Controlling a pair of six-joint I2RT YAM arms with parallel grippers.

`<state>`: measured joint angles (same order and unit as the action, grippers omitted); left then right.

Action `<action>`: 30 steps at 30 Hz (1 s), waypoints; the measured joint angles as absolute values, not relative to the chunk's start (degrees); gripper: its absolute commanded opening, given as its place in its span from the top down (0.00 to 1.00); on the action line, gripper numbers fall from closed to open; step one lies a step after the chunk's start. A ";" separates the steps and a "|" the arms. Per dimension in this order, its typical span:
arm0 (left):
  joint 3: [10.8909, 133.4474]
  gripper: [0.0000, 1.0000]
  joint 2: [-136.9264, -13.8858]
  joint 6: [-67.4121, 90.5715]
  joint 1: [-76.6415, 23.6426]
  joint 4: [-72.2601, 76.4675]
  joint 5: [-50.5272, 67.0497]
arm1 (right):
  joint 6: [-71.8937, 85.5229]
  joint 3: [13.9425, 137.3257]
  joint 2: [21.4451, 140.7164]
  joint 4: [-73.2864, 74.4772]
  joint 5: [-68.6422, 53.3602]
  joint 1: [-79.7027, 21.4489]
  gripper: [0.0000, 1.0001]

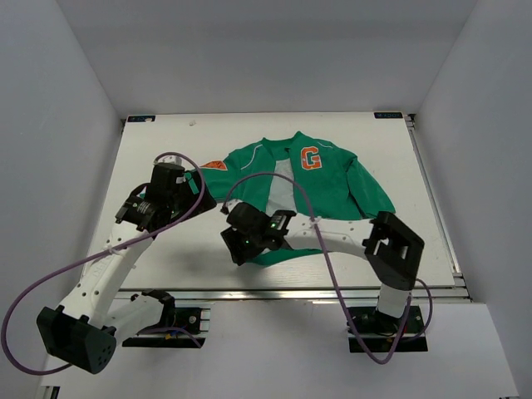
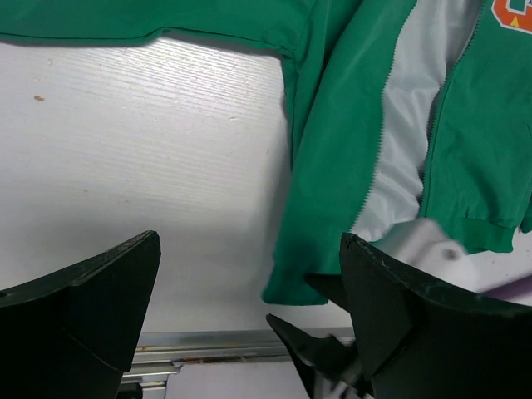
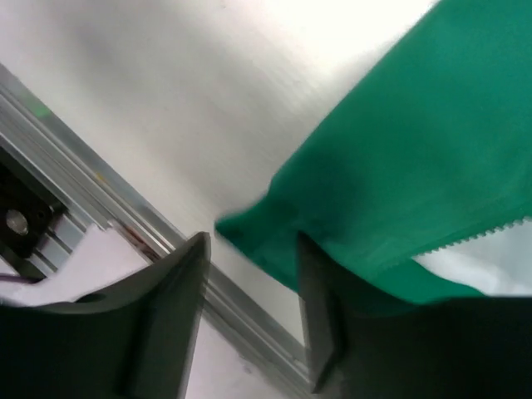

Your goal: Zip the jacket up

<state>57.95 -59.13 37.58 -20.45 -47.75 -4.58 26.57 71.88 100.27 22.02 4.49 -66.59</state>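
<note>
The green jacket (image 1: 332,187) lies flat on the table, orange "G" (image 1: 311,158) up. Its front is open and shows pale grey lining (image 1: 283,195). My left gripper (image 1: 181,199) hovers open and empty over bare table, left of the jacket's body and below its left sleeve. In the left wrist view (image 2: 249,312) the open zipper edges (image 2: 378,158) lie up right. My right gripper (image 1: 242,241) is at the jacket's lower left hem corner. In the right wrist view (image 3: 249,320) its jaws stand open, with the hem corner (image 3: 274,241) just ahead of the gap and the right finger lying over the cloth.
The metal rail (image 1: 291,293) runs along the table's near edge, close below the right gripper, and shows in the right wrist view (image 3: 91,179). White walls enclose the table (image 1: 166,266) on three sides. Purple cables (image 1: 274,179) loop over both arms.
</note>
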 measured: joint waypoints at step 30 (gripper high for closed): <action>50.43 0.16 -77.17 32.77 -42.39 -43.18 9.26 | 32.86 41.04 56.25 24.97 5.23 -43.16 0.11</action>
